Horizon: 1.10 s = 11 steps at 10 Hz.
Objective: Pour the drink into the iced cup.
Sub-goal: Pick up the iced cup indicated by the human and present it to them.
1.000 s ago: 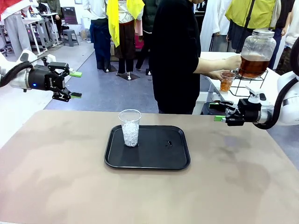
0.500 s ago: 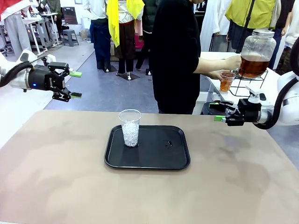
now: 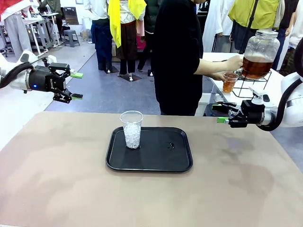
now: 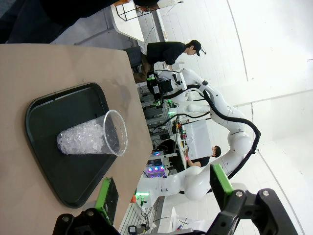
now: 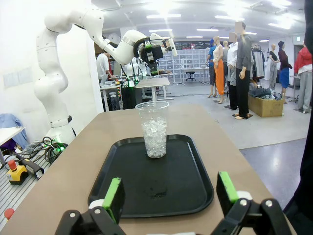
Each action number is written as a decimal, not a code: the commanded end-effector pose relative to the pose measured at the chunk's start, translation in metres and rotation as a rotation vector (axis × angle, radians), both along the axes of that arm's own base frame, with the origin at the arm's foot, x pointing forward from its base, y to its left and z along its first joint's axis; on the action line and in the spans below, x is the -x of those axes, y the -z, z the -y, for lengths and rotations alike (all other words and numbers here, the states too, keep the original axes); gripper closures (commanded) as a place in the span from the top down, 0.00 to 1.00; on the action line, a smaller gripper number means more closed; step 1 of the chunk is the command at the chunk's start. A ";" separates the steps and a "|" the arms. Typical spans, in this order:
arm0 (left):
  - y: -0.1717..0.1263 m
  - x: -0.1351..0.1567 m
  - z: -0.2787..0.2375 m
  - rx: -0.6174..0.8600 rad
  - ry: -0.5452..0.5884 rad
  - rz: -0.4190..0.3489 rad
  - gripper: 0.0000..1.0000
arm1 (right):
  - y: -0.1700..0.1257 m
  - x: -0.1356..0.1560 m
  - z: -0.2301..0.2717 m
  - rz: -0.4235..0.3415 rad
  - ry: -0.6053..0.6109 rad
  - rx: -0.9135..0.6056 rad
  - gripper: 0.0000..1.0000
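Table (image 3: 57, 189): tray (image 3: 161, 161) at centre. On tray, left part: iced cup (image 3: 131, 129), upright. Behind table, far right: wire stand (image 3: 246, 89) bearing jar of drink (image 3: 258, 67); small cup (image 3: 230, 81) in person's hand (image 3: 218, 75), just left of jar.

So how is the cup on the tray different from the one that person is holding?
The cup on the tray holds ice; the cup in the person's hand holds amber drink. The first stands free on the black tray; the second is held up beside the big glass jar. Both are clear and upright.
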<state>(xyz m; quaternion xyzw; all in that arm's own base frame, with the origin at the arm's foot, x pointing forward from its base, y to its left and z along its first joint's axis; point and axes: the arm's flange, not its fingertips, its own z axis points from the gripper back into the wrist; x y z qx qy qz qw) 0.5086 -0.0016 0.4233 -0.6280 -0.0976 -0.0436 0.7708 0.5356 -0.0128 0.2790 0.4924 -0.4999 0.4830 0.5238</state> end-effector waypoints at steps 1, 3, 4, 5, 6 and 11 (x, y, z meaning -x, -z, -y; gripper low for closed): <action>-0.001 0.002 0.000 -0.002 -0.004 0.001 1.00 | -0.003 -0.002 0.001 0.003 0.000 0.002 1.00; -0.001 0.002 0.000 -0.002 -0.004 0.001 1.00 | -0.003 -0.002 0.001 0.003 0.000 0.002 1.00; -0.001 0.002 0.000 -0.002 -0.004 0.001 1.00 | -0.003 -0.002 0.001 0.003 0.000 0.002 1.00; -0.001 0.002 0.000 -0.002 -0.004 0.001 1.00 | -0.003 -0.002 0.001 0.003 0.000 0.002 1.00; -0.001 0.002 0.000 -0.002 -0.004 0.001 1.00 | -0.003 -0.002 0.001 0.003 0.000 0.002 1.00; -0.001 0.002 0.000 -0.002 -0.004 0.001 1.00 | -0.003 -0.002 0.001 0.003 0.000 0.002 1.00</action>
